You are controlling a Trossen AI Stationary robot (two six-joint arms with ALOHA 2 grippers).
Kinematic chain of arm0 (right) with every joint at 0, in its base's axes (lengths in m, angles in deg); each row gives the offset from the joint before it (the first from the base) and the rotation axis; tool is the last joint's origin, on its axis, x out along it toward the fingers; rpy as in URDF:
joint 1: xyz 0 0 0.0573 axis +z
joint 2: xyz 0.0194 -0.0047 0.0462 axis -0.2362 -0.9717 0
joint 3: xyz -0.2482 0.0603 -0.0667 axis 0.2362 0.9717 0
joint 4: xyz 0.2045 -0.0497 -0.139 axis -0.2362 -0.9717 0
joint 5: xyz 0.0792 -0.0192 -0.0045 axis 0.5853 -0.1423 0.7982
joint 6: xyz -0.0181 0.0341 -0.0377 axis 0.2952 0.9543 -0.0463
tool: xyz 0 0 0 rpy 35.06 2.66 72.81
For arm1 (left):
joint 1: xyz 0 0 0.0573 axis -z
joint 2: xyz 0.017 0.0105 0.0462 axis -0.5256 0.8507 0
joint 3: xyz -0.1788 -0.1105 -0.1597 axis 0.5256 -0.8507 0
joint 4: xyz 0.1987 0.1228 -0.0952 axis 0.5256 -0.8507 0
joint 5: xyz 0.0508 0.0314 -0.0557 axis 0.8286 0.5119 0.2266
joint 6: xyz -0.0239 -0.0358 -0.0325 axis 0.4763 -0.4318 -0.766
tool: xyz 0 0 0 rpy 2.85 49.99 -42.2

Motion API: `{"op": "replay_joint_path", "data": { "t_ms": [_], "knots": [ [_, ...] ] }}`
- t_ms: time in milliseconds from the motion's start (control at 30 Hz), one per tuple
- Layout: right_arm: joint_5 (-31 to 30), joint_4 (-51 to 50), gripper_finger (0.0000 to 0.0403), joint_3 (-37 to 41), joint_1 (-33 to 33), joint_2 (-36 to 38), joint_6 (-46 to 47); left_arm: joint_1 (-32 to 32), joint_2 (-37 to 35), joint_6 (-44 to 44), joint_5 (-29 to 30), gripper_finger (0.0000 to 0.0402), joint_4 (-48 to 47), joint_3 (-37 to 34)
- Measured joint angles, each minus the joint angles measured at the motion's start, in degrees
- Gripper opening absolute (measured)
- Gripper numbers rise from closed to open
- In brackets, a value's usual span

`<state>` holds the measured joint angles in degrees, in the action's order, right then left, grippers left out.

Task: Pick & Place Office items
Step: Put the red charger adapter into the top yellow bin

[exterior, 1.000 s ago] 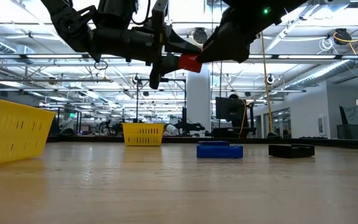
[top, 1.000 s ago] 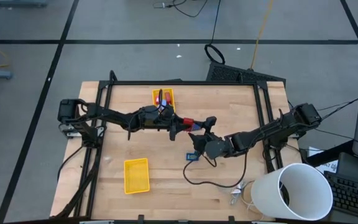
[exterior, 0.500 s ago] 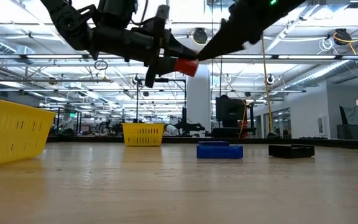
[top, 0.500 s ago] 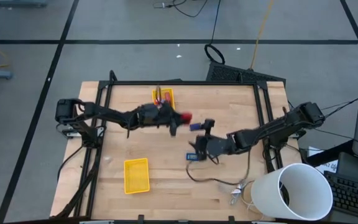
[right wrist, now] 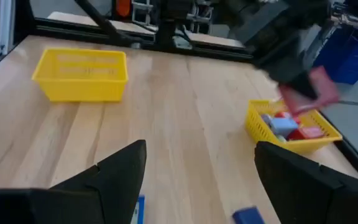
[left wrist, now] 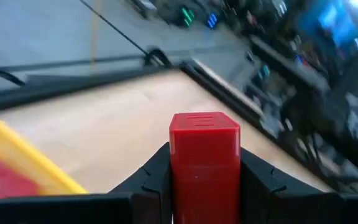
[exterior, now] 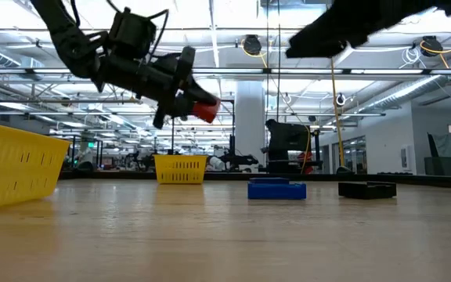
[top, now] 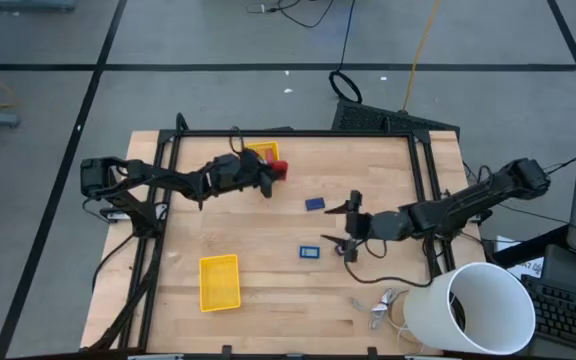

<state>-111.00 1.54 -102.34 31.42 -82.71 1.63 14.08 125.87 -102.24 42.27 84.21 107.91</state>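
Since the earlier frame the left gripper (top: 271,172) has swung from table centre toward 11 o'clock, carrying the small red rectangular plastic block (top: 278,168) clenched between its fingers, now in the air just beside the far yellow plastic tray (top: 261,151). The right gripper (top: 349,223) has drawn back toward 3 o'clock, jaws spread and holding nothing. Two small blue blocks (top: 314,204) (top: 309,251) lie on the wooden table (top: 298,290) near centre, a second yellow tray (top: 219,282) at 7 o'clock.

The far yellow tray (top: 259,151) is largely hidden beneath the left arm's wrist
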Motion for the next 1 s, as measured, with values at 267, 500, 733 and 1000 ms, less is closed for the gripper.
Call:
{"op": "replay_joint_path", "data": {
  "t_ms": [267, 500, 733, 1000],
  "knots": [
    [-0.1, 9.0, 0.0283, 6.9, -0.5, 4.4, 0.1, -5.5, -0.1, -3.3, 4.7, 0.0121, 1.3, -4.5],
    [-0.1, 9.8, 0.0283, 7.6, -1.9, 4.5, 1.4, -8.4, 0.2, -5.9, 6.9, 0.0117, -0.1, -5.8],
    [-0.2, 9.8, 0.0283, 7.6, -2.4, 4.4, 1.6, -8.3, 0.2, -8.1, 8.5, 0.0156, -4.1, -5.7],
    [-0.1, 9.9, 0.0283, 7.6, -2.4, 4.4, 1.6, -7.7, 0.2, -7.5, 12.0, 0.0159, -5.4, -5.7]
  ]
}}
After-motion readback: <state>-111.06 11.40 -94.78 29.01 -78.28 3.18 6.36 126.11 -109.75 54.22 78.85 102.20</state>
